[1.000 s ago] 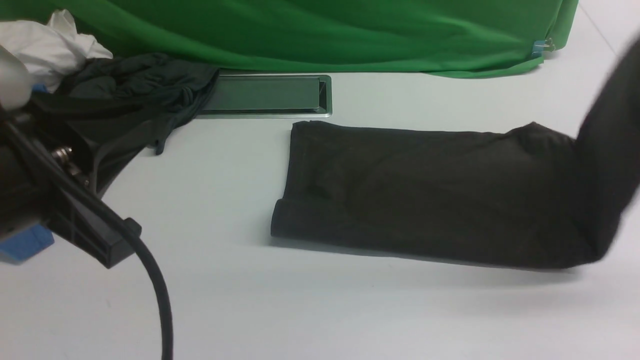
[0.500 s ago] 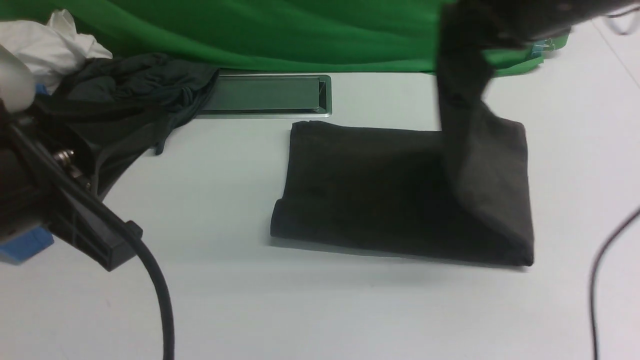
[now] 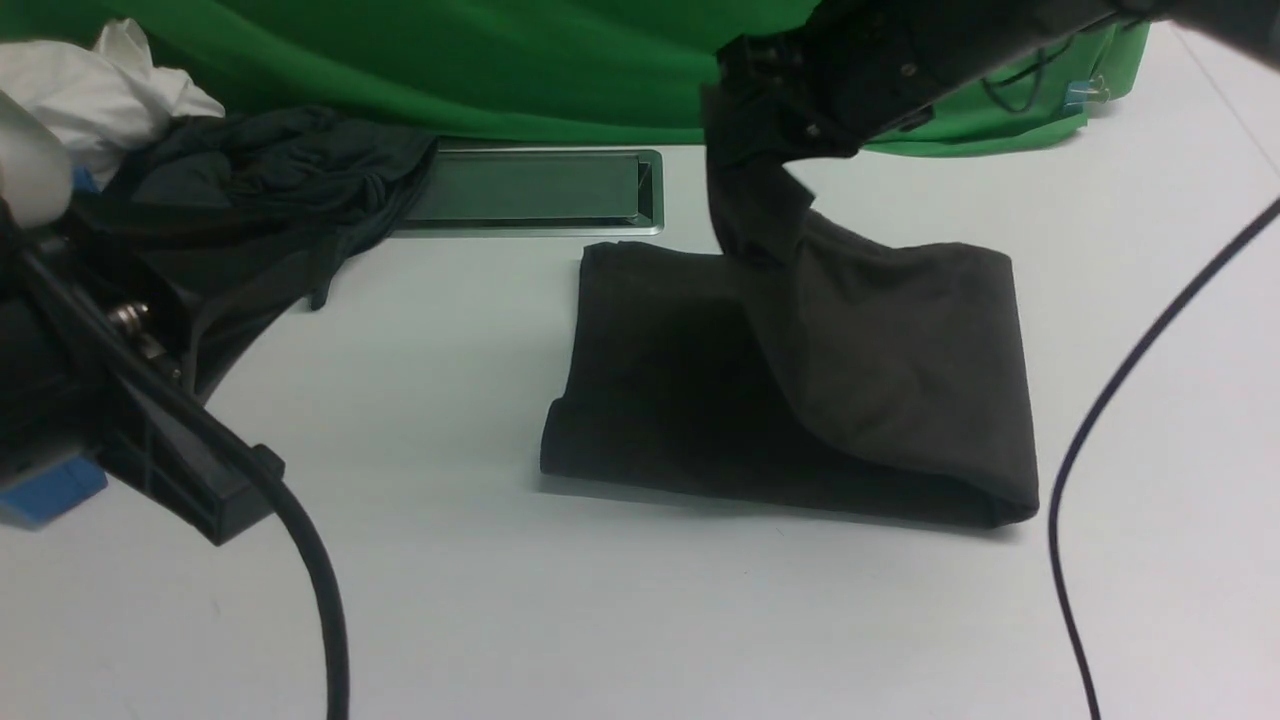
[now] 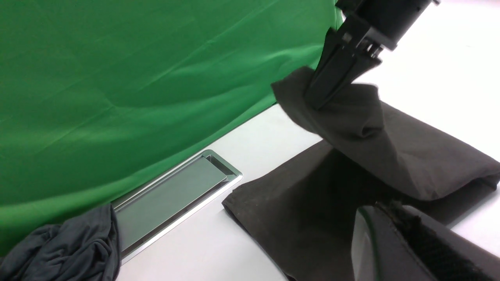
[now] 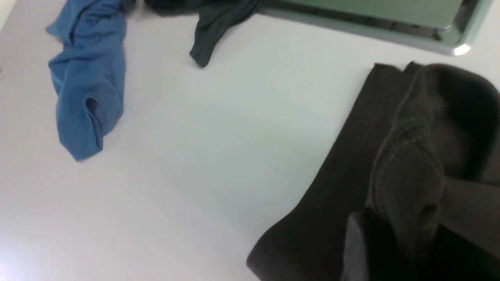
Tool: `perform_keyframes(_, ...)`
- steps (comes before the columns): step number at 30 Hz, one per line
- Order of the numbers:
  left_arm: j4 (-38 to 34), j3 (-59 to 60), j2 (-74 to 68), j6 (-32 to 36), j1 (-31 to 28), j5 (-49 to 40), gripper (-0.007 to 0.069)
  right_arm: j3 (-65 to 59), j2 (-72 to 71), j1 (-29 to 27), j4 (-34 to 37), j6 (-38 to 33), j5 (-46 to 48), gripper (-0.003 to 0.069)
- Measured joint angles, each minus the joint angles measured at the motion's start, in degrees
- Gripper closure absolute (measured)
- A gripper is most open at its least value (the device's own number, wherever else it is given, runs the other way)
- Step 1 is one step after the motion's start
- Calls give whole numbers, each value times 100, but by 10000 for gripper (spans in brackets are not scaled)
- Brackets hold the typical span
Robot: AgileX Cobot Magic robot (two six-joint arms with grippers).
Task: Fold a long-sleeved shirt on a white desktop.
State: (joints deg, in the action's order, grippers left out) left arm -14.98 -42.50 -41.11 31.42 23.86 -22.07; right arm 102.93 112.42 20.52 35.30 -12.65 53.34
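Front view: the right gripper pinches one end of the long-sleeved shirt and holds it raised above the folded bulk, which lies on the white desktop just in front of the silver-framed slot. A dark grey garment and a white cloth sit at the far left, before the green backdrop.

Left wrist view: the lifted end drapes from the right gripper's closed jaws. The left gripper hangs well away from the shirt with its jaws pressed together, holding nothing.

Right wrist view: shirt fabric bunches against the gripper; a blue garment lies well apart on the desktop.
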Motion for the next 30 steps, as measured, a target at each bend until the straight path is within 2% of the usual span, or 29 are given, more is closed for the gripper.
perform_keyframes(8,5,0,0,0,0,0,606,52,248,187,303,-125,-173,571)
perform_keyframes(10,5,0,0,0,0,0,606,52,280,225,376,-119,-280,552)
perform_keyframes(15,6,0,0,0,0,0,606,56,302,288,634,-114,-506,375)
perform_keyframes(17,6,0,0,0,0,0,606,63,302,300,832,-112,-565,265)
perform_keyframes(20,6,0,0,0,0,0,606,63,265,289,890,-117,-530,222)
perform_keyframes(24,11,0,0,0,0,0,606,63,39,162,711,-195,-274,267)
perform_keyframes(27,11,0,-61,-98,0,0,606,75,-239,-4,-97,-244,143,375)
perform_keyframes(30,36,0,-373,-423,0,110,606,-50,-456,-62,-1359,-195,640,507)
